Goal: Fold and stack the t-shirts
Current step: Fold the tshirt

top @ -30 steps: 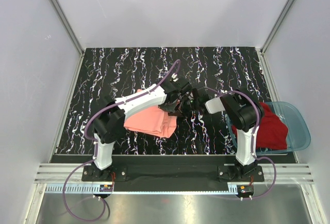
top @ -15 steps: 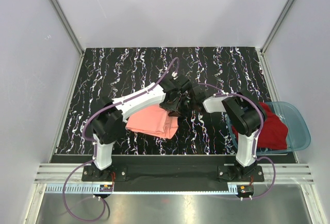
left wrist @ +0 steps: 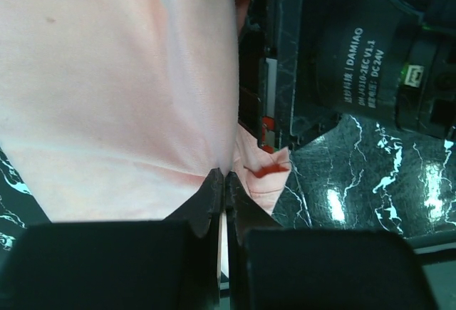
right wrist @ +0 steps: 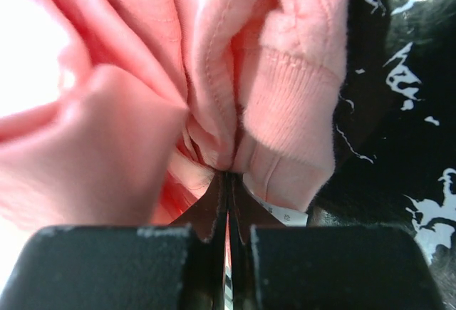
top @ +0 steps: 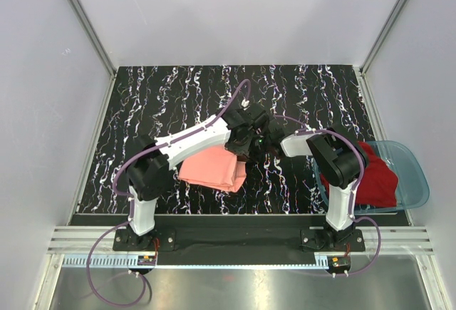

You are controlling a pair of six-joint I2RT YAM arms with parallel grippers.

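Done so far: I have the soft salmon-pink cloth t-shirt (top: 210, 169) gathered into a partly folded wad near the middle of the black white-veined marbled table (top: 178, 96); it isn't a tidy fold yet
Left to do: I judge most of the job is still open, since the dark red cloth t-shirt (top: 369, 178) lies crumpled in the translucent blue plastic basin (top: 419, 182) on my right and nothing is stacked
Left gripper (left wrist: 222, 182): jaws pressed together, pinching a thin edge of the pink cloth
Right gripper (right wrist: 228, 178): jaws pressed together on a bunched fold just beside the ribbed neckband
Where they meet: both pinch at the far right corner of the pink wad, nearly touching each other
Changed over the last second: my two wrists have drawn closer together, the wad's left edge has pulled in rightward, both pinches have held, and the red shirt and basin are unmoved
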